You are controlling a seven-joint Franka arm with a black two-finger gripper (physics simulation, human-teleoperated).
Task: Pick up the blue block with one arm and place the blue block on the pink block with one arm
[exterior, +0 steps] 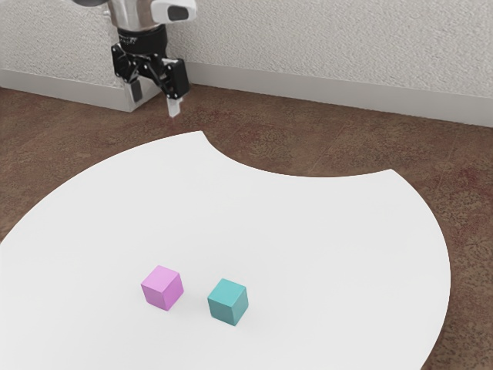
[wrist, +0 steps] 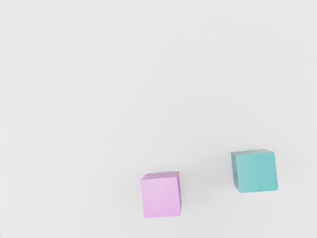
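The arm's silver-grey and white wrist link (exterior: 142, 11) comes down from the exterior view's upper left corner and carries the black two-finger pincer (exterior: 154, 100). The pincer points downward with a slight tilt and hangs high, seemingly just beyond the far edge of the flat white bench (exterior: 308, 231). Its fingers (exterior: 175, 104) stand apart with nothing between them. One pale tip shows plainly, while the other looks partly shadowed.

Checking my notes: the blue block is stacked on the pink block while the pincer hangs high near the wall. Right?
Not stacked. In the exterior view the blue block stands on the table beside the pink block, apart from it. The pincer does hang high near the wall.
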